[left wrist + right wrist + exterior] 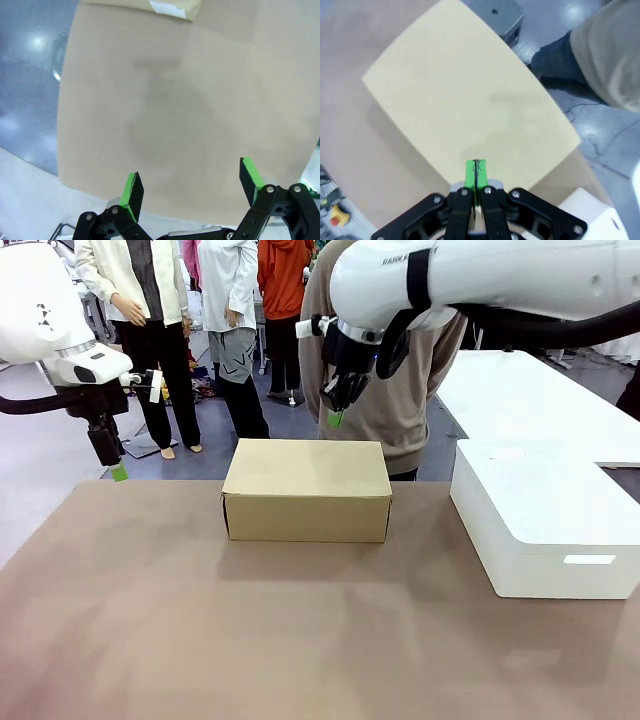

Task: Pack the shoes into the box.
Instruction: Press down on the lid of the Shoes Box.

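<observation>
The box [307, 491] is a tan cardboard shoebox with its lid down, standing in the middle of the brown table [300, 640]. The shoes are out of view. My right gripper [336, 418] hangs shut and empty above the box's far edge; in the right wrist view its green pads [476, 170] press together over the flat lid [470, 100]. At the table's far left corner my left gripper [118, 471] is held above the tabletop, well left of the box. Its jaws [190, 172] stand open and empty, with a corner of the box [120, 4] far ahead.
A large white rectangular block [545, 510] lies on the table just right of the box, also seen in the right wrist view [585, 212]. A person in a beige sweater [390, 410] stands right behind the box at the far edge.
</observation>
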You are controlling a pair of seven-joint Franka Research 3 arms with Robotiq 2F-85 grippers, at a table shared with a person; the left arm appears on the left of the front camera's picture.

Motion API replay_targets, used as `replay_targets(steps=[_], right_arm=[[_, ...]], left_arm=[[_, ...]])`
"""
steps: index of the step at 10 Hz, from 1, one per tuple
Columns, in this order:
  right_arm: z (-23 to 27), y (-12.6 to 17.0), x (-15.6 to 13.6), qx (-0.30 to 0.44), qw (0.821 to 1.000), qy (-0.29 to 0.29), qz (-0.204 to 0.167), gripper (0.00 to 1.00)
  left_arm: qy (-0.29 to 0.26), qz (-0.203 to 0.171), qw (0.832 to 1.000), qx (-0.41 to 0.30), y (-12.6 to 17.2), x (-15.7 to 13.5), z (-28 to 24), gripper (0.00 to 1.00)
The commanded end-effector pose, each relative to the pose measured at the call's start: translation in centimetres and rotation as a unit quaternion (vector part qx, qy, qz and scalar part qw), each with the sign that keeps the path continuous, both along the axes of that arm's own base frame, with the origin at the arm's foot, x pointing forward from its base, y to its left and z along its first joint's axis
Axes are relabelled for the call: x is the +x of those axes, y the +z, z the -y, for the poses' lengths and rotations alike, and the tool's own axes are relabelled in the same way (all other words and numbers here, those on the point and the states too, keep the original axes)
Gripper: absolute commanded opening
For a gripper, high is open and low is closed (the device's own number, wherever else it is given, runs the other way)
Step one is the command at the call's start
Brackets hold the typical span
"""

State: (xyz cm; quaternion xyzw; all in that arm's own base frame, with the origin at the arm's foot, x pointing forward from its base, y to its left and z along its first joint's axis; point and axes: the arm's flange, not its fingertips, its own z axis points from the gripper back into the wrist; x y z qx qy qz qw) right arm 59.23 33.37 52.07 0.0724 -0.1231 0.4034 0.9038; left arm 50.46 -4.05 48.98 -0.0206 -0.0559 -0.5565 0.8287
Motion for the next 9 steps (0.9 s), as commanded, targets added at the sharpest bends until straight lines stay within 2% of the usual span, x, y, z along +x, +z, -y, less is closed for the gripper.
replay_targets(steps=[1, 4, 6, 7, 9], right_arm=[[-1.3, -0.5, 2.5, -0.012, 1.000, -0.015, -0.019, 0.00], [-2.2, -3.4, 4.7, -0.005, 0.999, -0.030, -0.022, 0.00], [-2.2, -3.3, 4.4, -0.017, 0.999, -0.034, -0.022, 0.00], [-1.4, -4.5, 4.3, 0.003, 1.000, -0.014, -0.023, 0.00], [-1.4, -4.5, 4.3, 0.003, 1.000, -0.014, -0.023, 0.00]], left_arm=[[-0.003, -0.004, 1.000, -0.008, 0.3, 0.0, -0.2, 1.00], [-0.003, -0.004, 1.000, -0.008, 0.3, 0.0, -0.2, 1.00], [-0.003, -0.004, 1.000, -0.008, 0.3, 0.0, -0.2, 1.00], [-0.003, -0.004, 1.000, -0.008, 0.3, 0.0, -0.2, 1.00], [-0.003, -0.004, 1.000, -0.008, 0.3, 0.0, -0.2, 1.00]])
